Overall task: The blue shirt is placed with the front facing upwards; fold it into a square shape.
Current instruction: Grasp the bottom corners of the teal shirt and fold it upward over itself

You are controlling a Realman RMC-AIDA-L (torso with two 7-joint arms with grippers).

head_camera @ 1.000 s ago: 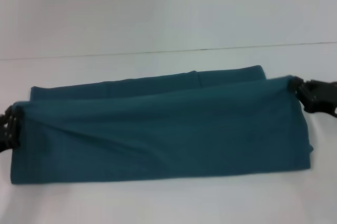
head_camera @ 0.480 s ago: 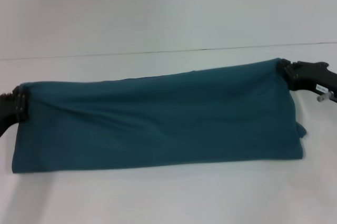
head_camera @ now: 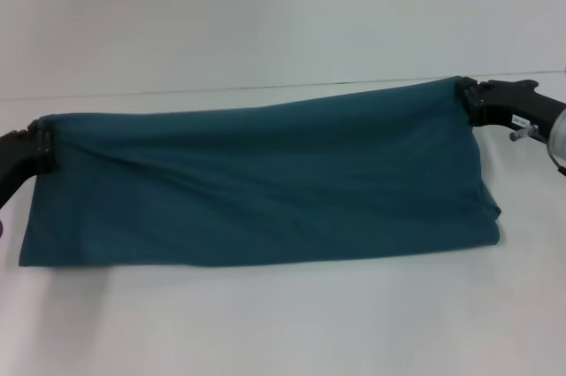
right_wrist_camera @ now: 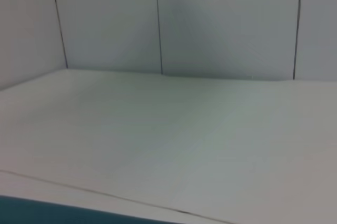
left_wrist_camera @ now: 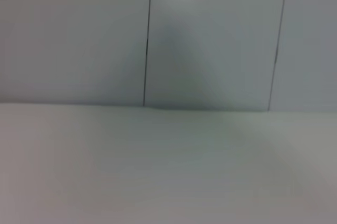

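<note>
The blue shirt (head_camera: 265, 186) lies folded into a long band across the white bench (head_camera: 283, 323), its far edge lifted. The left gripper (head_camera: 42, 148) is clamped on the far left corner, and the right gripper (head_camera: 466, 100) is clamped on the far right corner, which is held a little higher. The near edge rests on the bench.
</note>
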